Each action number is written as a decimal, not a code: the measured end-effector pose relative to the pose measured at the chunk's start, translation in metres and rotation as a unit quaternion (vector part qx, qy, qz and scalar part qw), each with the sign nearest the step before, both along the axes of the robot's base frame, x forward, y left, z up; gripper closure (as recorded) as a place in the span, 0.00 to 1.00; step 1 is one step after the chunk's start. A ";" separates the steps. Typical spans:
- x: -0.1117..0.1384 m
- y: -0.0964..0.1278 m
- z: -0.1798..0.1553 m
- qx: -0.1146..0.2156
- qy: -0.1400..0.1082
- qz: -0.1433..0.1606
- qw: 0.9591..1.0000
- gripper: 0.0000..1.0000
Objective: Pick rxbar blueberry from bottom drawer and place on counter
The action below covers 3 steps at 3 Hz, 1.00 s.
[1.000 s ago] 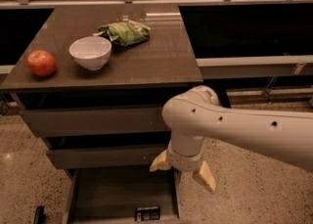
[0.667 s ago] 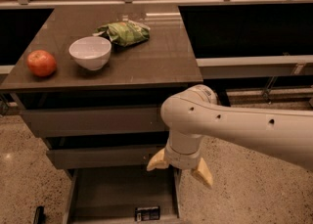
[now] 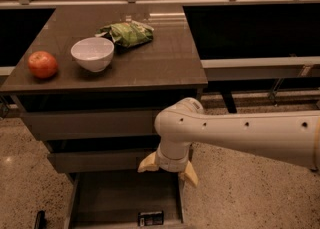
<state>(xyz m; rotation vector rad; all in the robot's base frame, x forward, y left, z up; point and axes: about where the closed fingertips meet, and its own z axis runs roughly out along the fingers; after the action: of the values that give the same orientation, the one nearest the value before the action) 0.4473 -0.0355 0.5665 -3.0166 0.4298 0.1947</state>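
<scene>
The rxbar blueberry lies flat at the near lip of the bottom drawer, about 6 o'clock from your gripper, which hangs empty and spread wide above it. Descend off-line and you'd likely skid the thin bar or clip the drawer wall. Beyond, the dark desk carries an apple at 10 o'clock, a bowl and a green snack bag near 12, with speckled floor around.

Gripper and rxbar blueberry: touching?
Apart. The camera view shows the gripper open above the bottom drawer, with empty drawer space between it and the rxbar blueberry.
</scene>
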 end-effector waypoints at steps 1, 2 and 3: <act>0.025 0.045 -0.056 0.048 -0.044 0.020 0.998 0.00; 0.026 0.045 -0.053 0.050 -0.046 0.019 0.997 0.00; 0.036 0.053 -0.074 0.046 -0.024 0.052 0.997 0.00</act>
<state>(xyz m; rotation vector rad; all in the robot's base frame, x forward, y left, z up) 0.4835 0.0172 0.4921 -2.9478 0.2530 0.1448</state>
